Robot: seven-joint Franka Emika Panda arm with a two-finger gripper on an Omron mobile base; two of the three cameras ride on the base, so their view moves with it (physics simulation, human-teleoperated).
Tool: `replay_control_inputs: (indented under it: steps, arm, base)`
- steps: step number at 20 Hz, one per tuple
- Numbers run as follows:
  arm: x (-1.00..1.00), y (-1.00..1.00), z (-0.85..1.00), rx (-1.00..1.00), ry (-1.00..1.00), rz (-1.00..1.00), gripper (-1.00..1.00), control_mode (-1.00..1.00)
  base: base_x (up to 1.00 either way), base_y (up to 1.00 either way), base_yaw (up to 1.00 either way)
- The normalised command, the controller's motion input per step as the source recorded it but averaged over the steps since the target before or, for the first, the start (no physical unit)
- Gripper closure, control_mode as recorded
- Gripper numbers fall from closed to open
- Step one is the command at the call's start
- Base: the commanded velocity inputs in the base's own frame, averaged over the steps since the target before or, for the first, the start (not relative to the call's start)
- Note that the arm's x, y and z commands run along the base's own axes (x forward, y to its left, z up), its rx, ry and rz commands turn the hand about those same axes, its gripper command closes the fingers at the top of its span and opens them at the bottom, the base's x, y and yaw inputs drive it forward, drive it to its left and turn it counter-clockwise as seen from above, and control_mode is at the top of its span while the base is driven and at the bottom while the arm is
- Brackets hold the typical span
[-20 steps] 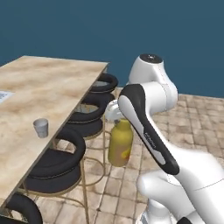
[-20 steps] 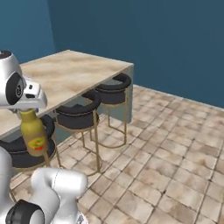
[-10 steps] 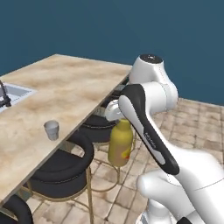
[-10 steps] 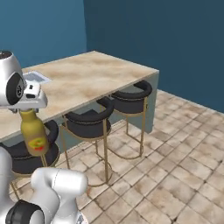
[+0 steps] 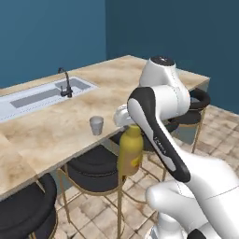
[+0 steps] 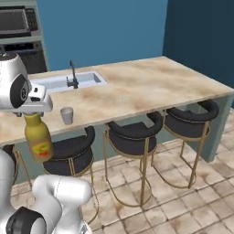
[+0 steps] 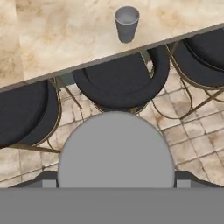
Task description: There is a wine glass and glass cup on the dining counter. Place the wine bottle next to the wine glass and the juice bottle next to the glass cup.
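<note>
One big change: base has rolled along the counter (image 5: 56, 135), so the cup (image 5: 96, 125) and sink (image 5: 46, 93) are closer now, juice bottle (image 5: 130, 151) clamped in the gripper (image 5: 125, 122) above the stools (image 5: 95, 168), nearly ready to place.

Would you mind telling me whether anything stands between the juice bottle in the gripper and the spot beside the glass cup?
Nothing visible does. The juice bottle hangs from the gripper over the stools, off the dining counter edge. The counter around the glass cup looks bare.
</note>
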Motion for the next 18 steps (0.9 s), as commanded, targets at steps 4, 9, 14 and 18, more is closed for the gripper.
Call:
replay_control_inputs:
  steps: [4, 9, 14, 18]
  arm:
    - [0.0, 0.0, 0.0, 0.0, 0.0, 0.0, 1.0, 1.0]
    - [0.0, 0.0, 0.0, 0.0, 0.0, 0.0, 1.0, 1.0]
    - [0.0, 0.0, 0.0, 0.0, 0.0, 0.0, 1.0, 1.0]
    - [0.0, 0.0, 0.0, 0.0, 0.0, 0.0, 1.0, 1.0]
  base:
    - [0.41, -0.1, 0.62]
    - [0.49, -0.08, 0.52]
    - [0.51, -0.09, 0.24]
    - [0.6, -0.08, 0.15]
